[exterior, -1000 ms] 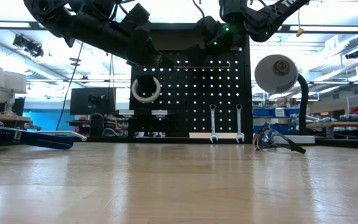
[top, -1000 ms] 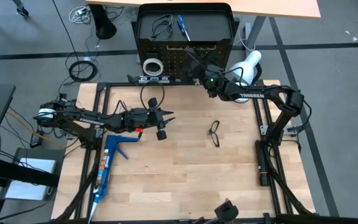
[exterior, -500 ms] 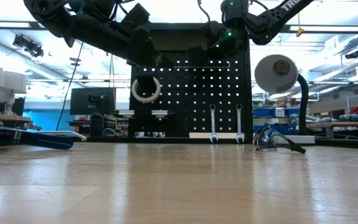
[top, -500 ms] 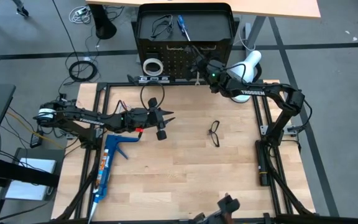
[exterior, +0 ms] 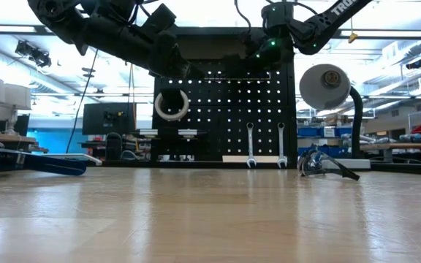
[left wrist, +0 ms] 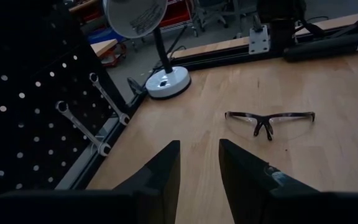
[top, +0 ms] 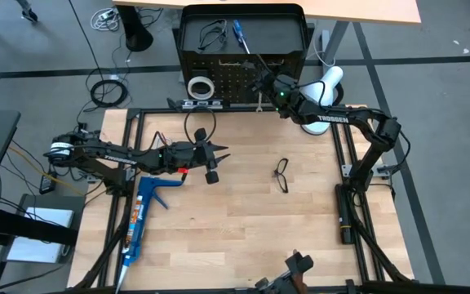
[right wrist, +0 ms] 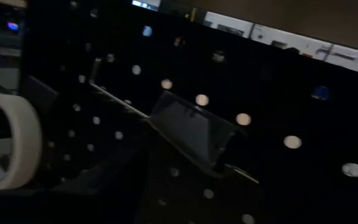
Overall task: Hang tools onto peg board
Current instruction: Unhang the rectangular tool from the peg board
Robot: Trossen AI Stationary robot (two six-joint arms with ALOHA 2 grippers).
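The peg board [exterior: 225, 109] stands upright at the table's far edge. A white tape ring [exterior: 171, 104] and two silver wrenches [exterior: 250, 145] [exterior: 281, 145] hang on its face. A blue-handled screwdriver [top: 239, 34] and a pair of black-framed glasses show at its top. My right gripper [top: 259, 82] hovers open, high in front of the board's face, near a thin wire holder [right wrist: 191, 134] and right of the tape ring [right wrist: 5, 146]. My left gripper [left wrist: 199, 144] hangs open over the table's left middle, nothing between its fingers, pointing toward the table's right side.
Clear safety glasses [top: 281, 174] lie on the wooden table right of centre. A blue caulking gun [top: 141, 216] lies near the left edge. A white desk lamp [top: 321, 88] stands at the far right corner, beside the board.
My right gripper has shifted a little in front of the board's face and has rolled about its own pointing line. It stays open.
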